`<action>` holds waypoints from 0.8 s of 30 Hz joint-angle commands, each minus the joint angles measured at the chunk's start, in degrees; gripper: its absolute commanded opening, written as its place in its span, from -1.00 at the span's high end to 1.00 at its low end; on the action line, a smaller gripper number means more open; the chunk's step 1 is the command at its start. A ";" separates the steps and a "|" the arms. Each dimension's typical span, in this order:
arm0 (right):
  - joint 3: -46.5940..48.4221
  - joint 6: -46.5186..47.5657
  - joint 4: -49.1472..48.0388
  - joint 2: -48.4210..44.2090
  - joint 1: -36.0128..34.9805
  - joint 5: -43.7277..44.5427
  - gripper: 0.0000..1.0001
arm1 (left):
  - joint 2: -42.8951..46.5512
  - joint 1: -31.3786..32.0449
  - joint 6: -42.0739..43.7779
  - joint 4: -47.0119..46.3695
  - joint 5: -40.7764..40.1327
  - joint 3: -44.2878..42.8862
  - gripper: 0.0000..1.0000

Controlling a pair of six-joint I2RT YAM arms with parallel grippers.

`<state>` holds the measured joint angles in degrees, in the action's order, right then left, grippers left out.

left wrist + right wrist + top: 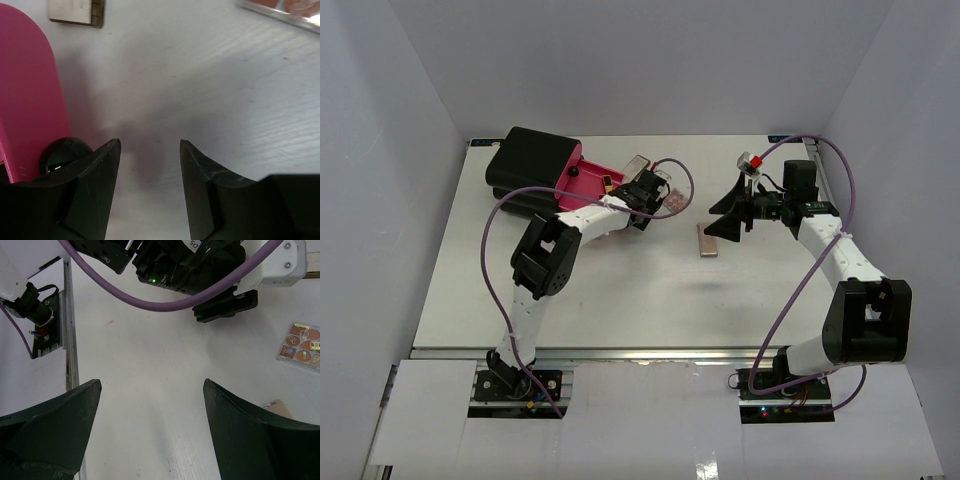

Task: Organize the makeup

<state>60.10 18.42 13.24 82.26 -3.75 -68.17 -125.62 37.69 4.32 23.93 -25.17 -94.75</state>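
My left gripper is open and empty, low over the table beside the open pink drawer of the black box. In the left wrist view the gripper has the drawer front and its black knob on its left. The grey compact and the edge of a palette lie beyond it. My right gripper is open and empty above the pink rectangular palette. In the right wrist view the gripper is over bare table, with the square palette at the right.
The big black box stands at the back left, its drawer holding small items I cannot make out. The left arm crosses the top of the right wrist view. The table's metal edge rail runs on the left there.
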 commanded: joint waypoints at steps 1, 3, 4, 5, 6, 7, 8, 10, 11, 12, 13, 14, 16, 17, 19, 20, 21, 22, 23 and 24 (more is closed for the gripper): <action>0.18 0.22 -0.50 0.36 0.41 -0.82 -0.79 | 0.08 -0.60 7.20 -4.71 -13.48 1.08 -0.39; 0.20 0.21 -0.34 0.34 0.51 -0.83 -0.79 | 0.28 -0.61 8.31 -5.92 -16.08 1.92 -0.47; 0.20 0.21 -0.40 0.28 0.57 -0.83 -0.79 | 0.50 -0.67 8.75 -6.48 -16.76 2.15 -0.52; 0.20 0.21 -0.39 0.25 0.62 -0.89 -0.79 | 0.63 -0.86 9.07 -6.88 -17.19 2.16 -0.54; 0.20 0.21 -0.37 0.23 0.67 -0.96 -0.79 | 0.73 -1.09 9.36 -7.24 -17.55 2.11 -0.56; 0.20 0.21 -0.34 0.20 0.72 -1.04 -0.79 | 0.83 -1.32 9.64 -7.60 -17.91 2.06 -0.57; 0.21 0.21 -0.33 0.15 0.79 -1.12 -0.79 | 0.96 -1.63 9.84 -7.82 -18.16 1.93 -0.58; 0.28 0.18 -0.32 0.01 0.96 -1.32 -0.79 | 1.28 -2.58 9.92 -7.70 -18.24 1.36 -0.60; 0.27 0.12 -0.32 -0.01 1.06 -1.46 -0.79 | 1.40 -3.07 9.88 -7.53 -18.23 1.20 -0.61; 0.21 0.12 -0.32 -0.07 1.18 -1.52 -0.79 | 1.58 -3.66 9.76 -7.35 -18.17 1.08 -0.64; 0.25 0.07 -0.32 -0.13 1.29 -1.67 -0.79 | 1.61 -4.38 9.65 -6.99 -18.06 0.87 -0.65; 0.28 0.03 -0.32 -0.17 1.37 -1.79 -0.79 | 1.61 -5.05 9.52 -6.60 -17.96 0.66 -0.65; 0.29 0.03 -0.24 -0.17 1.46 -1.97 -0.79 | 1.61 -6.47 9.05 -5.66 -17.46 0.02 -0.65; 0.37 0.03 -0.24 -0.17 1.55 -2.06 -0.79 | 1.69 -7.44 8.87 -5.30 -17.28 -0.17 -0.65; 0.40 0.03 -0.15 -0.08 1.64 -2.18 -0.79 | 2.02 -8.36 8.33 -4.88 -16.72 -0.34 -0.65; 0.46 0.03 -0.15 -0.08 1.64 -2.23 -0.79 | 2.13 -8.58 8.18 -4.78 -16.51 -0.34 -0.65; 0.41 0.03 -0.15 -0.08 1.64 -2.23 -0.79 | 2.29 -8.70 8.01 -4.72 -16.44 -0.29 -0.65; 0.41 0.03 -0.15 -0.08 1.67 -2.24 -0.79 | 2.59 -8.77 7.81 -4.68 -16.15 -0.23 -0.65; 0.46 0.03 -0.12 -0.08 1.75 -2.24 -0.79 | 3.02 -8.77 7.59 -4.68 -15.61 -0.17 -0.65; 0.45 0.03 -0.06 -0.07 1.81 -2.24 -0.79 | 3.35 -8.76 7.34 -4.64 -15.22 -0.17 -0.65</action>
<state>60.10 18.41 13.35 82.28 -2.45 -68.38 -126.04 29.10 12.57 18.90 -39.87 -93.10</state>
